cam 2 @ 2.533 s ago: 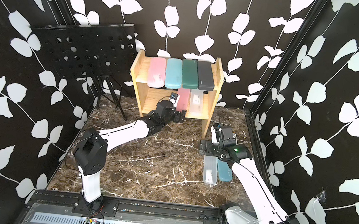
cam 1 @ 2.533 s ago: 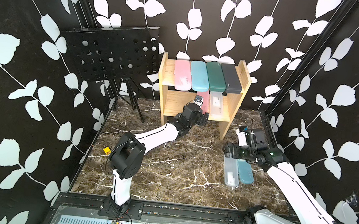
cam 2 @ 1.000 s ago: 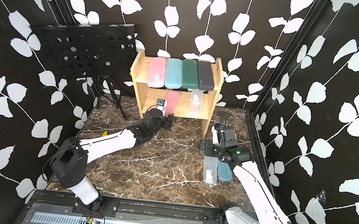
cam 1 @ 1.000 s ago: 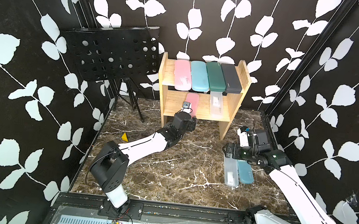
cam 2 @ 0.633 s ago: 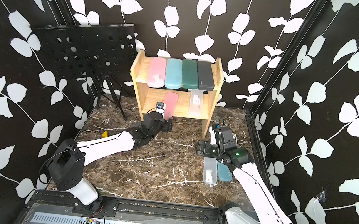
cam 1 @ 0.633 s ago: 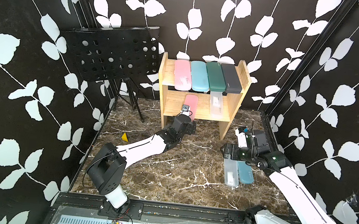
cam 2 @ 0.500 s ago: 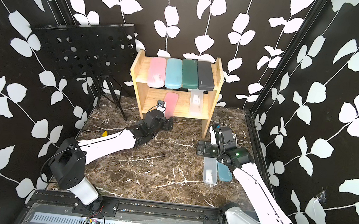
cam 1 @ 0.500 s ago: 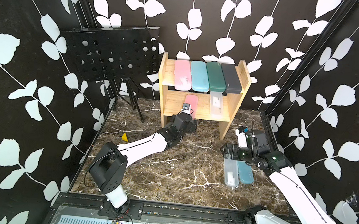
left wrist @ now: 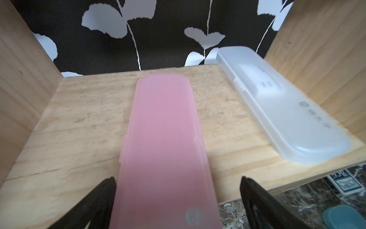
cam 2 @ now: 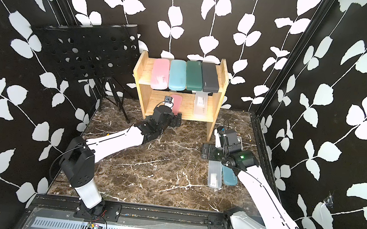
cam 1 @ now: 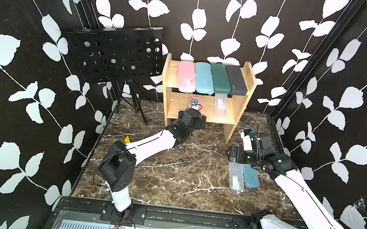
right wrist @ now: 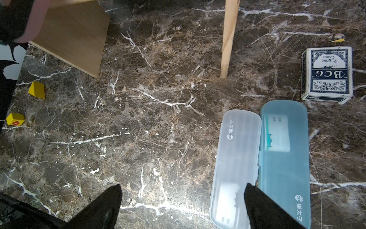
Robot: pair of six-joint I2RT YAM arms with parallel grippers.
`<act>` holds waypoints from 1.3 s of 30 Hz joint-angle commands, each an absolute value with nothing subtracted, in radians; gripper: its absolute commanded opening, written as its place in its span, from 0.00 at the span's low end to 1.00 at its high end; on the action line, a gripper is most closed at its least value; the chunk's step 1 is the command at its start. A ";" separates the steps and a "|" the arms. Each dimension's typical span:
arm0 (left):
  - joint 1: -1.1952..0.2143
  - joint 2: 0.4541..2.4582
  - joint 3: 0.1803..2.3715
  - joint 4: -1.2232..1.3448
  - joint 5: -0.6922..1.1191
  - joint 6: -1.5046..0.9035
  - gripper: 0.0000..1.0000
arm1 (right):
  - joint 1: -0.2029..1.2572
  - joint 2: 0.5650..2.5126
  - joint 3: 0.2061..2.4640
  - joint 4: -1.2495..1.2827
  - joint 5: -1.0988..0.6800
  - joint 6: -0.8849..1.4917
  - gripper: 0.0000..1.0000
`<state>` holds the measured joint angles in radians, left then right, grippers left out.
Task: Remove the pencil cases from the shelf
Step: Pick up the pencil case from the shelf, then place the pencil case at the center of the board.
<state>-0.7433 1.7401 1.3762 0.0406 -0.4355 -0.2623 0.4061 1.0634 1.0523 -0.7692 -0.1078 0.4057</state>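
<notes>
Lower pink case (left wrist: 164,138) lies flat mid-way along the bottom board of the shelf (cam 1: 170,76), its near end poking out over the front edge. Left gripper (left wrist: 177,178) straddles that end with its fingers spread wide, one each side, not pinching.

Count: six cases on the shelf, two off. Step in hand looks like the pick on this pink one. Next move, I'd say, is to squeeze across the width, then draw straight out toward 6 o'clock, staying low under the top board. It's smooth hard plastic, so an off-centre grab could slip.

- **Same board:** lower frosted case (left wrist: 277,103) at its 3 o'clock, apart from it, near the side panel. Not in the way.
- **Top board:** upper pink case (cam 1: 186,77), light blue case (cam 1: 203,77), dark green case (cam 1: 220,78) and dark grey case (cam 1: 236,80), side by side.
- **Floor, 4 o'clock of the shelf:** floor frosted case (right wrist: 235,164) and floor blue case (right wrist: 285,158), touching. Right gripper (right wrist: 182,185) hangs at their 12 o'clock end, fingers spread, holding nothing.
- **Also there:** playing-card box (right wrist: 326,73) just beyond them. Music stand (cam 1: 114,54) at the shelf's 9 o'clock. Both are clear of the pull path.
</notes>
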 commanded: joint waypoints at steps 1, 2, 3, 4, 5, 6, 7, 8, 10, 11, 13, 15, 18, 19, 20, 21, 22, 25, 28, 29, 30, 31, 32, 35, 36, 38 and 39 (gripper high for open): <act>-0.734 1.749 1.407 -0.003 -0.443 -0.253 0.97 | 0.411 1.068 1.067 -0.763 -0.088 0.385 0.99; -0.734 1.752 1.411 -0.012 -0.443 -0.257 0.97 | 0.410 1.069 1.066 -0.764 -0.087 0.384 0.99; -0.733 1.754 1.411 -0.019 -0.443 -0.261 0.95 | 0.410 1.071 1.066 -0.764 -0.087 0.384 0.99; -0.733 1.754 1.411 -0.024 -0.442 -0.263 0.91 | 0.410 1.071 1.065 -0.764 -0.087 0.385 0.99; -0.734 1.753 1.408 -0.024 -0.443 -0.267 0.88 | 0.410 1.071 1.062 -0.763 -0.087 0.385 0.99; -0.734 1.748 1.402 -0.023 -0.442 -0.269 0.85 | 0.409 1.071 1.061 -0.763 -0.088 0.385 0.99; -0.734 1.745 1.397 -0.023 -0.443 -0.272 0.83 | 0.410 1.071 1.059 -0.762 -0.089 0.387 0.99; -0.733 1.740 1.391 -0.024 -0.443 -0.273 0.80 | 0.410 1.069 1.058 -0.760 -0.088 0.388 0.99; -0.733 1.729 1.380 -0.023 -0.443 -0.274 0.73 | 0.411 1.069 1.058 -0.759 -0.090 0.390 0.99; -0.734 1.722 1.372 -0.022 -0.443 -0.275 0.70 | 0.411 1.068 1.059 -0.762 -0.090 0.390 0.99; -0.735 1.705 1.355 -0.021 -0.446 -0.282 0.70 | 0.411 1.066 1.061 -0.763 -0.088 0.390 0.99; -0.735 1.673 1.325 -0.024 -0.452 -0.298 0.70 | 0.411 1.063 1.068 -0.773 -0.080 0.390 0.99; -0.740 1.592 1.239 0.010 -0.429 -0.329 0.70 | 0.411 1.054 1.086 -0.791 -0.071 0.393 0.99; -0.744 1.566 1.214 0.016 -0.429 -0.333 0.70 | 0.411 1.047 1.090 -0.792 -0.070 0.397 0.99; -0.750 1.537 1.190 0.019 -0.431 -0.336 0.70 | 0.411 1.036 1.092 -0.794 -0.069 0.402 0.99; -0.758 1.510 1.168 0.017 -0.429 -0.335 0.69 | 0.411 1.027 1.095 -0.794 -0.072 0.408 0.99; -0.766 1.487 1.152 0.014 -0.425 -0.337 0.69 | 0.412 1.019 1.097 -0.793 -0.072 0.414 0.99; -0.807 1.413 1.084 0.004 -0.417 -0.341 0.68 | 0.418 0.993 1.104 -0.802 -0.073 0.423 0.99; -0.859 1.320 0.976 -0.003 -0.434 -0.406 0.68 | 0.434 0.975 1.109 -0.818 -0.063 0.429 0.99; -0.880 1.279 0.927 0.000 -0.448 -0.437 0.68 | 0.444 0.968 1.108 -0.823 -0.059 0.435 0.99; -0.903 1.247 0.888 0.007 -0.455 -0.460 0.68 | 0.454 0.961 1.102 -0.822 -0.052 0.441 0.99; -0.929 1.206 0.849 -0.003 -0.481 -0.486 0.68 | 0.466 0.952 1.093 -0.817 -0.046 0.447 0.99; -0.955 1.172 0.822 -0.040 -0.522 -0.519 0.67 | 0.475 0.943 1.084 -0.812 -0.044 0.455 0.99; -1.016 1.092 0.759 -0.139 -0.574 -0.643 0.69 | 0.503 0.924 1.050 -0.798 -0.036 0.474 0.99; -1.032 1.073 0.734 -0.146 -0.585 -0.684 0.69 | 0.511 0.919 1.039 -0.794 -0.034 0.481 0.99; -1.076 1.049 0.685 -0.123 -0.616 -0.730 0.69 | 0.526 0.910 1.014 -0.781 -0.032 0.495 0.99; -1.104 1.048 0.676 -0.126 -0.647 -0.744 0.69 | 0.534 0.910 1.002 -0.775 -0.032 0.500 0.99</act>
<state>-1.0645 1.0634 0.7128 -0.0834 -0.5545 -0.6224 0.5144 0.9203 1.0435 -0.7967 -0.0551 0.4656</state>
